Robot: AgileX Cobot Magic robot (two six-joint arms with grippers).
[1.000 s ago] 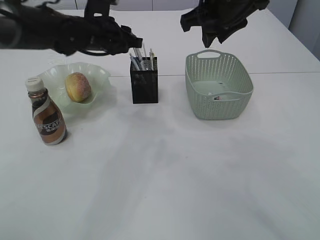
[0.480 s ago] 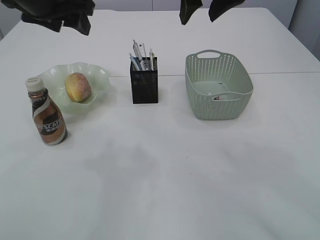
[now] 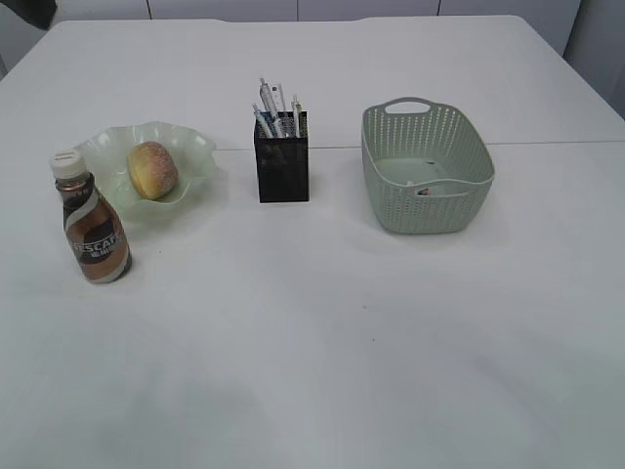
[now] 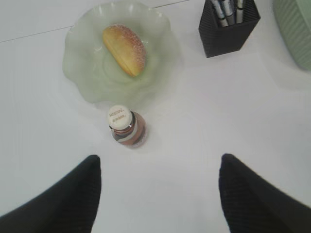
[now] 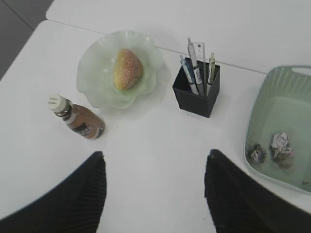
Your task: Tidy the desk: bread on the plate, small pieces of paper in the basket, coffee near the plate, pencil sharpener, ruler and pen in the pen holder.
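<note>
Now bread [image 3: 152,168] fills the plate [image 3: 194,146]; paper scraps [image 5: 281,145] occupy the basket [image 3: 428,221].

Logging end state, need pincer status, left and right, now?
Left pincer: open, holding nothing, high above the coffee bottle.
Right pincer: open, holding nothing, high above the table.

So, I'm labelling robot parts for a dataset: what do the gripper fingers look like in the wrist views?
Both wrist views show two broad black fingers. On the left gripper they look matte with a fine woven texture. On the right gripper they carry fine ridged lines. No cables, markings or other colours show.
</note>
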